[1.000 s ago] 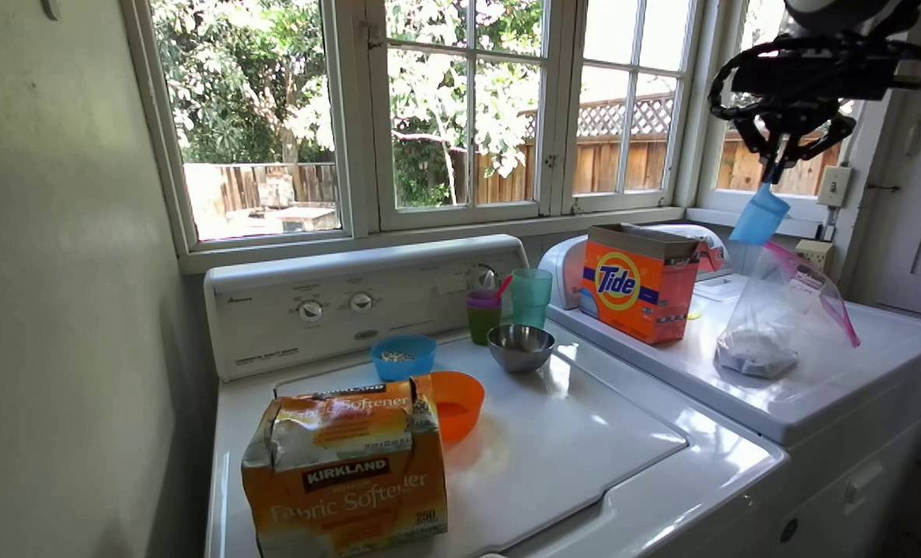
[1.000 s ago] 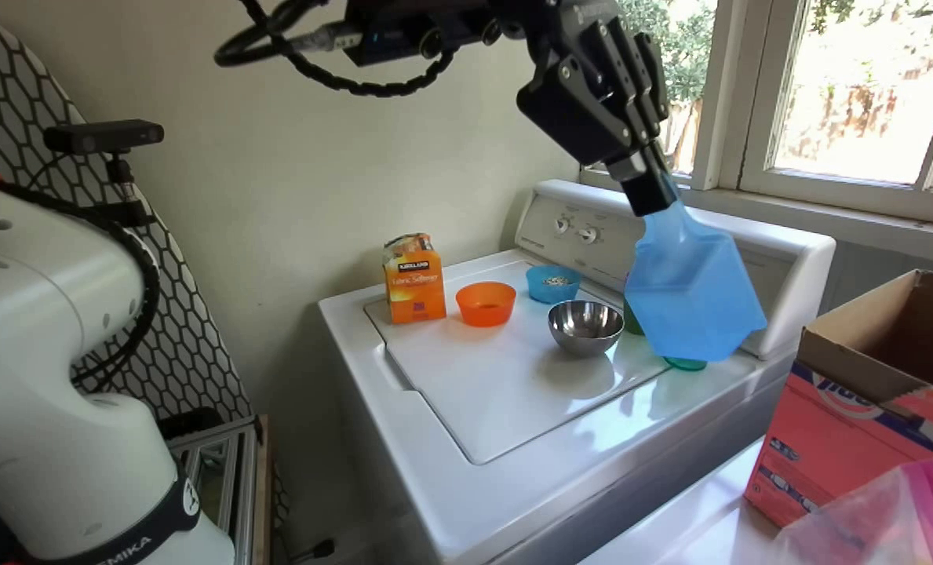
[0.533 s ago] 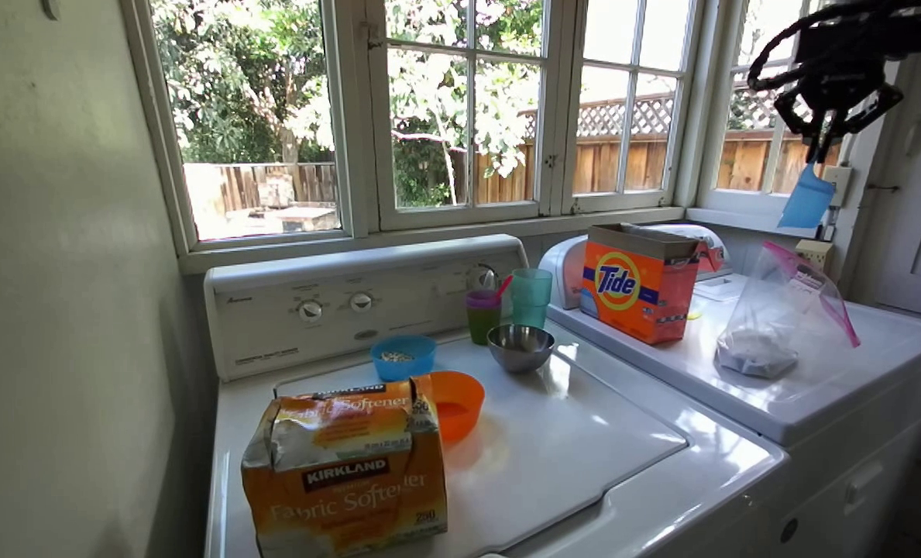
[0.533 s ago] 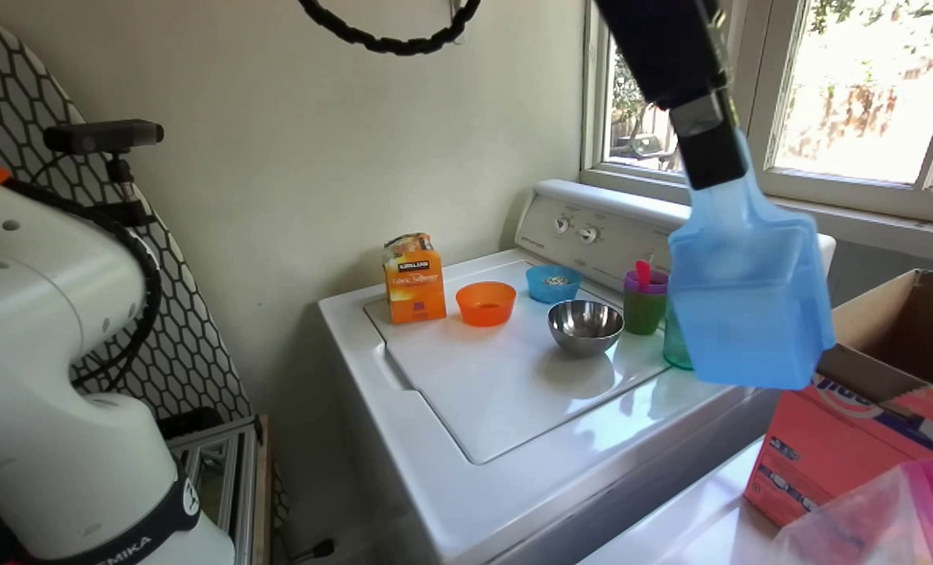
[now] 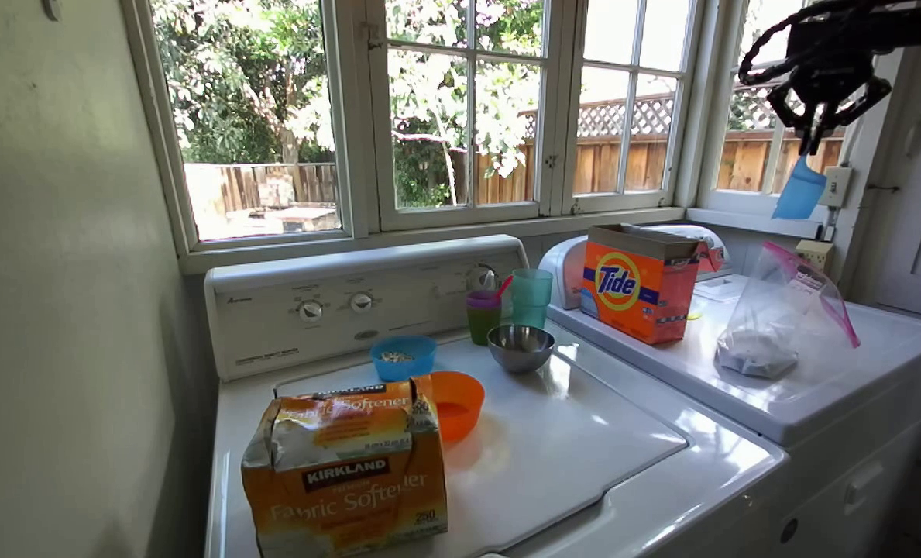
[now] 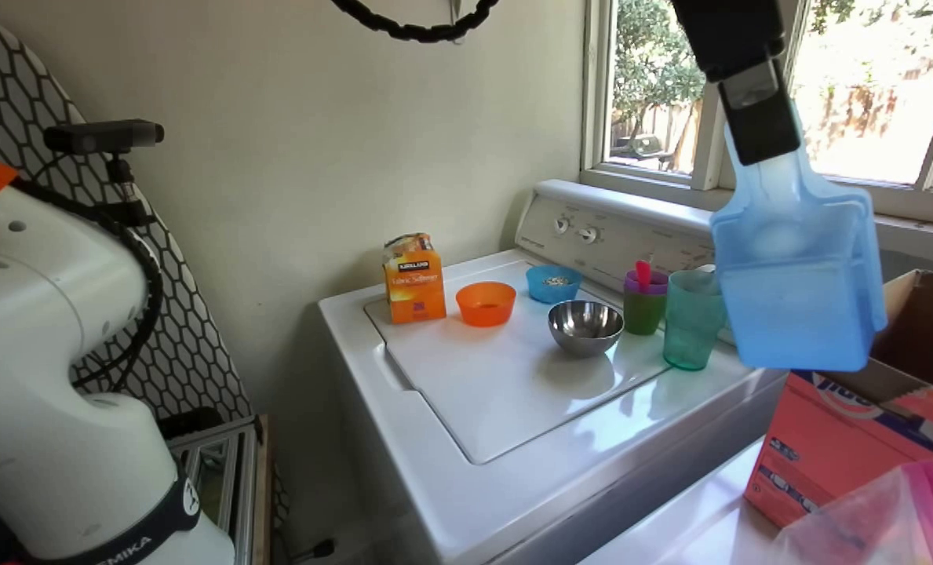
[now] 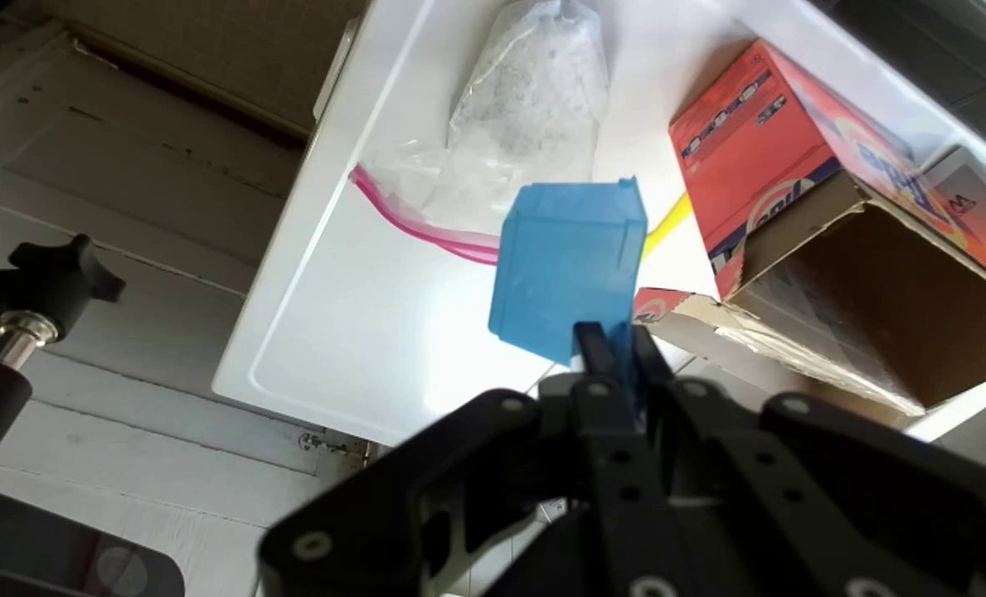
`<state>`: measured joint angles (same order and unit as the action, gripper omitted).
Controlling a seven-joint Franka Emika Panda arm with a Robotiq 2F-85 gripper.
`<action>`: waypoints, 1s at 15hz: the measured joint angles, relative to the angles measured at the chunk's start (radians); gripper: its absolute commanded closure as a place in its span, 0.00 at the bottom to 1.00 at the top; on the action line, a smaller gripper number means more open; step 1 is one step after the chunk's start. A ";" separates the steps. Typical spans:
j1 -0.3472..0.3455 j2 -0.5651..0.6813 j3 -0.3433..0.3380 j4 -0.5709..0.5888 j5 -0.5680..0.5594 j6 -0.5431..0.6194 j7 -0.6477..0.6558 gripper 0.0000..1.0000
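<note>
Wrist view: the fingers are clamped on a blue scoop, held up in mid-air. In an exterior view it has shifted since a second ago, baring the green-and-purple cup and most of the teal cup, now overlapping the Tide box.

The white Franka Emika Panda arm is standing on its base, partly cut off in an exterior view. The black wrist is hanging high, with a cable looping beside it. The Robotiq pincer is pointing down, slightly tilted, in both exterior views. Its linkages are bowing outward; its fingers are standing parallel and nearly together, gripping, in the wrist view.
</note>
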<state>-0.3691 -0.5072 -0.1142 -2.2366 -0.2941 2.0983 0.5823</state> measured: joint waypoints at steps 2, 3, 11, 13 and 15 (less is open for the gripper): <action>0.000 0.012 -0.012 0.014 0.006 -0.002 -0.039 0.98; 0.002 0.023 -0.025 0.026 0.015 -0.009 -0.077 0.98; 0.016 0.201 -0.135 0.197 0.120 -0.094 -0.331 0.98; 0.016 0.241 -0.146 0.261 0.156 -0.110 -0.317 0.98; 0.010 0.271 -0.152 0.314 0.152 -0.113 -0.262 0.98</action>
<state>-0.3595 -0.2358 -0.2659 -1.9230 -0.1424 1.9856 0.3206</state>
